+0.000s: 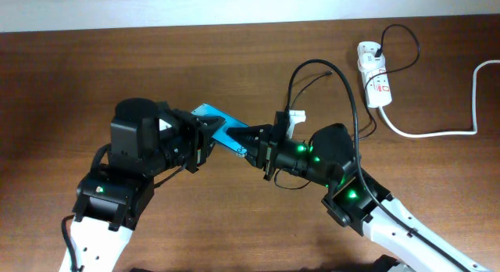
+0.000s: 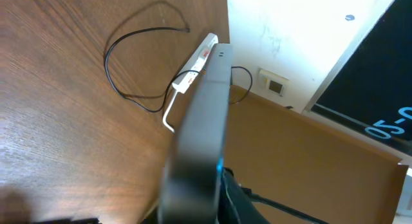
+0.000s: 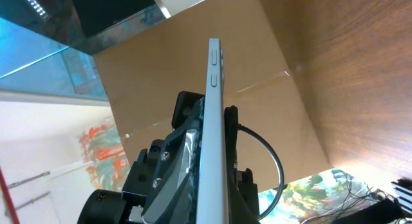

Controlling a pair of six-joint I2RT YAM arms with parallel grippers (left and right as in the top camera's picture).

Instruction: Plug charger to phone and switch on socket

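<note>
Phone (image 1: 211, 112): slim grey edge, bright cyan screen, side buttons

A dark brown wood-grain table (image 1: 117, 61) fills the scene, meeting a white wall (image 1: 195, 6) at its far edge. On that wall sits a pale outlet plate (image 2: 275, 86), just above a brown board (image 2: 309, 159), possibly cardboard. Right of it, a dark panel (image 2: 380, 76) bears pale lettering.

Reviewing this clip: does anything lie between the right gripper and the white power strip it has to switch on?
Only the thin black charger cable: it arcs over the brown wooden table between the right gripper and the white power strip with red markings. Nothing else visible lies on that stretch.
</note>
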